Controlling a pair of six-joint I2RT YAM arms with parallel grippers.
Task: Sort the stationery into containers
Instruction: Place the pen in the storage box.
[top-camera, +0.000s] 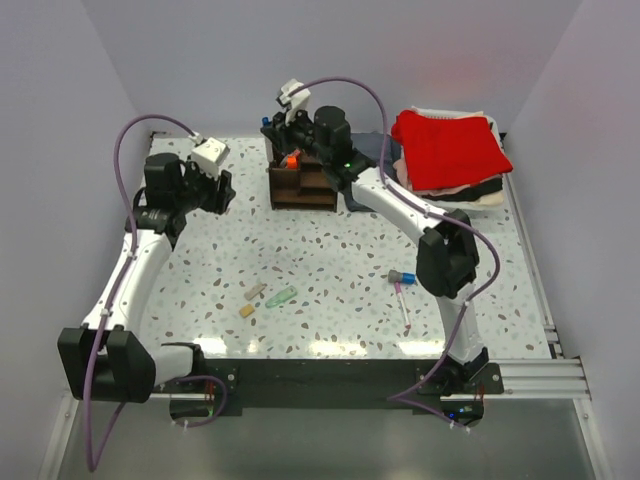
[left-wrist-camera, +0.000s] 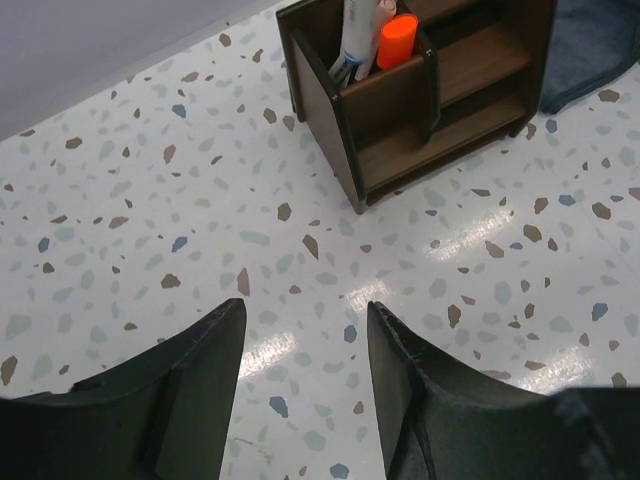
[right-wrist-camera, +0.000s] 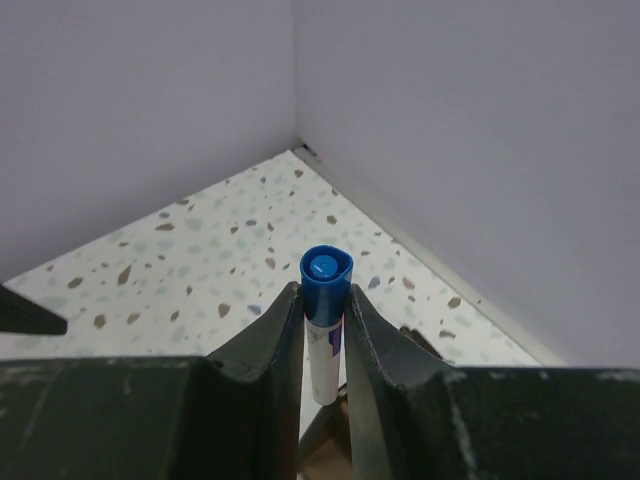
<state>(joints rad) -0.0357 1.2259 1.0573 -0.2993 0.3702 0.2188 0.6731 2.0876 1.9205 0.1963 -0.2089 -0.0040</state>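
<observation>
Plainly, the blue-capped pen (right-wrist-camera: 325, 300) stood upright, pinched just below its cap between the jaws of the right gripper (right-wrist-camera: 325, 345), above the organizer (top-camera: 303, 186) at the upper centre of the top view. One compartment already held an orange-capped marker (left-wrist-camera: 397, 38) and other pens. The left gripper (left-wrist-camera: 305, 380), jaws spread and empty, hovered over the table (left-wrist-camera: 150, 200) left of the organizer. A pink pen (top-camera: 404, 306), pale green piece (top-camera: 281, 297) and tan blocks (top-camera: 247, 311) lay loose lower down. Released off-centre, the pen could strike a divider or the crowded pens and tip out behind the organizer.
</observation>
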